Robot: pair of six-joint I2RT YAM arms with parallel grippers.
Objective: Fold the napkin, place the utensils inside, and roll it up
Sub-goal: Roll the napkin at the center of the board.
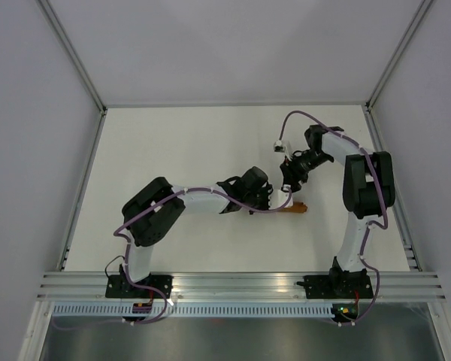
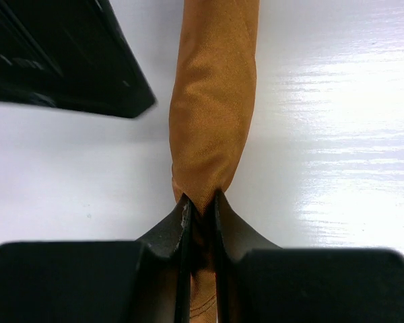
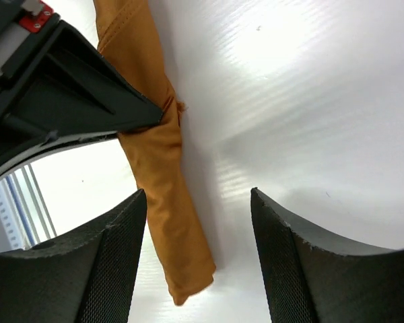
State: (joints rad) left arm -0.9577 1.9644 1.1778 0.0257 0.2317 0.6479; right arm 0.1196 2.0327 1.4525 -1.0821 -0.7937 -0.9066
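napkin: one, rolled | left pincer: clamped on it | right pincer: spread wide, empty

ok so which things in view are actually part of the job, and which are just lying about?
Job:
- napkin, rolled into a tube
- left pincer, shut on the napkin
- right pincer, open near the roll's free end
- knife: not visible

Not the job:
- white table
- metal rail at its near edge
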